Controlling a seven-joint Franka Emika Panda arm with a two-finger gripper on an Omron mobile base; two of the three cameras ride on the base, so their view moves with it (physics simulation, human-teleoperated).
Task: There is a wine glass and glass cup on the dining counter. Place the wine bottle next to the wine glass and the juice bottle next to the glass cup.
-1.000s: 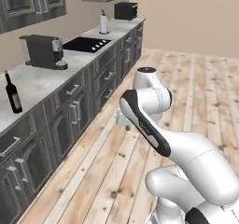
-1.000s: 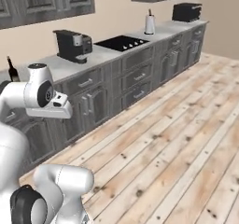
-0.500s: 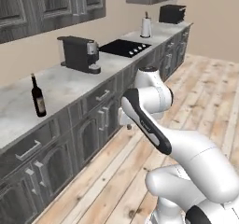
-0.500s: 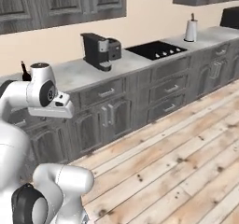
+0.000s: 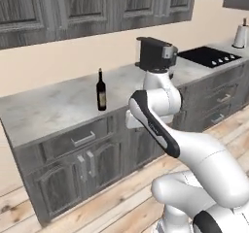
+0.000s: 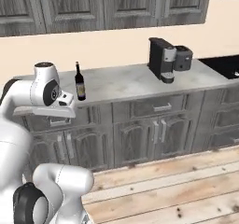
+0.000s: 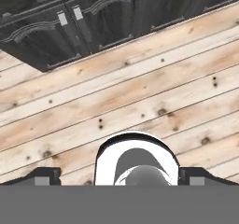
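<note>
Wine bottle (image 5: 101, 90) stands upright on the wall counter (image 5: 58, 108), alone on that stretch, well left of the coffee machine (image 5: 155, 54) and close to the front edge; seen from the right side it is at (image 6: 80, 82). Nothing touching it

Arm folded in front of the cabinets (image 5: 82, 169), hand pointing down at the wood floor (image 7: 140, 92). Gripper (image 7: 119, 174) has its tips spread far apart at the bottom of the hand view, nothing between them — empty, jaws wide

No wine glass, cup, juice bottle or dining counter to be made out here, so both placements are not yet done

Handling guess — glass bottle, stiff, smooth, likely slippery, fairly heavy if full, breaks if dropped or knocked over. Tall and narrow, so tips easily from a side bump. Best hold looks like the straight body around the label, jaws level from the front, low enough that it won't swing; the neck is thin and would let it pivot. Keep it upright while carrying, set it down gently
</note>
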